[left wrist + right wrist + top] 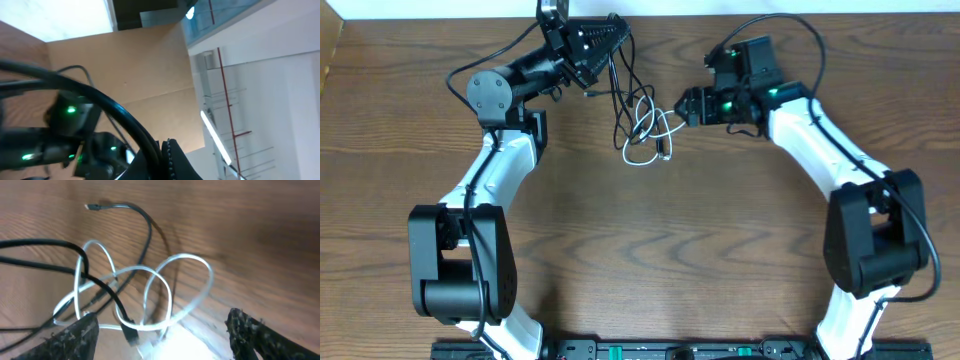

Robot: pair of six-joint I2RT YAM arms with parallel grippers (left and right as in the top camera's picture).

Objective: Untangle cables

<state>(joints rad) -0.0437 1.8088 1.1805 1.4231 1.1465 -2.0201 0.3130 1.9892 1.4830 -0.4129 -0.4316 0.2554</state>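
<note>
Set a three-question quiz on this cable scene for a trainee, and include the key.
1. True or false: the right gripper is clamped on the white cable.
2. Which cable runs up to the shut left gripper? A) white cable B) black cable C) neither
3. Fill in: in the right wrist view, the black cable ____ the white cable's loops.
Key: 1 false, it stands open and holds nothing. 2 B. 3 crosses.
</note>
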